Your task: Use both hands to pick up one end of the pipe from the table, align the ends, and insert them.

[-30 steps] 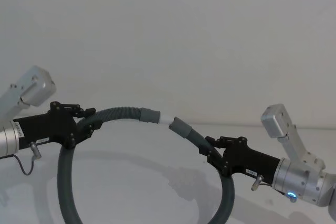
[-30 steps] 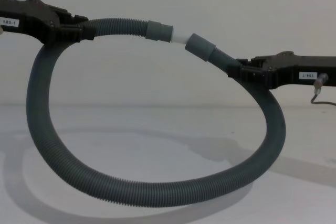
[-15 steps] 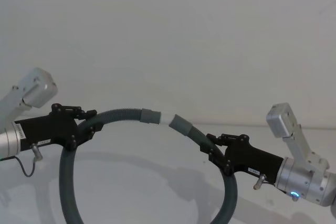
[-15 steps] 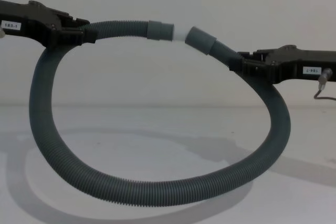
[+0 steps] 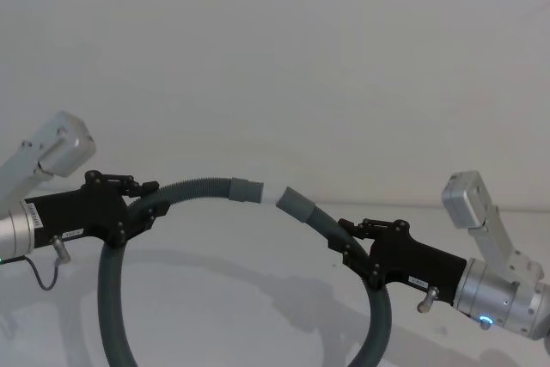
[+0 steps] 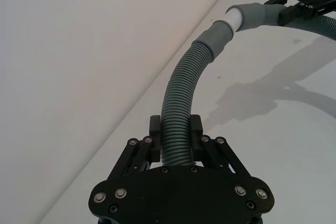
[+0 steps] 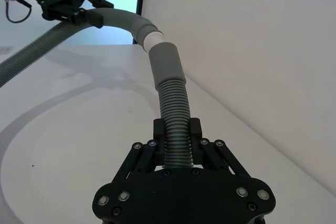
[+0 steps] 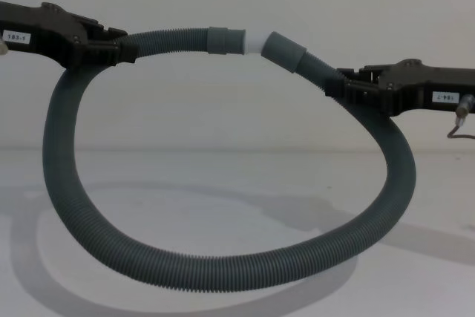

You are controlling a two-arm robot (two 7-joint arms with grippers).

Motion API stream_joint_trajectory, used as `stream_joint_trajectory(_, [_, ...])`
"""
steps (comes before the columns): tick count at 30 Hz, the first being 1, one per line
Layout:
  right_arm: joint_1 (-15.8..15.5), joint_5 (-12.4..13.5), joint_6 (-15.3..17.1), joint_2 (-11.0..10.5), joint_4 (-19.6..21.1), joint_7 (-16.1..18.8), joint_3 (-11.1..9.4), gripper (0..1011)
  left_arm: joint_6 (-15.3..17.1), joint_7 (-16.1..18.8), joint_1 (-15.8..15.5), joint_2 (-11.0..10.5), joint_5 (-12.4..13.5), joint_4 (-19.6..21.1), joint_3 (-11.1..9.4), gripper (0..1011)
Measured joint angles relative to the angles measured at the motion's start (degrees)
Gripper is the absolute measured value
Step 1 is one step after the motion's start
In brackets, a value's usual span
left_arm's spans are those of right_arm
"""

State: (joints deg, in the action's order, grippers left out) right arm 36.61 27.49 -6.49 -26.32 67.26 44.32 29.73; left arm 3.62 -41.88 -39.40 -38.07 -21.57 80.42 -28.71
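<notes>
Since a second ago my right pincer has drawn rightward, raising its hollow cuff at the white spigot. My left pincer clamps the pipe, which loops above the worktop.

One hose forms a single loop above one white table. It has two grey cuffs: one on the left with one white tip, one on the right. Two grippers hold it, one left, one right.
</notes>
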Motion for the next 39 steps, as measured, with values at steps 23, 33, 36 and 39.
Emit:
stream_joint_trajectory(23, [0.6, -4.2, -9.7, -1.4, -0.9, 4.3, 1.6, 249, 0.4, -3.3, -3.6, -0.6, 1.0, -2.0, -2.0, 288])
stream_joint_trajectory(33, [0.9, -5.1, -10.1, -1.8, -0.7, 4.8, 2.1, 249, 0.4, -3.7, -4.5, -1.1, 1.3, -1.8, -2.5, 288])
stream_joint_trajectory(36, [1.0, -5.4, -9.3, -1.8, -0.5, 4.7, 2.3, 249, 0.6, -3.5, -4.5, -1.3, 1.5, -1.4, -2.5, 288])
stream_joint_trajectory(39, [1.1, -5.4, -8.7, -1.9, -0.3, 4.6, 2.4, 249, 0.9, -3.2, -4.4, -1.5, 1.7, -0.8, -2.5, 288])
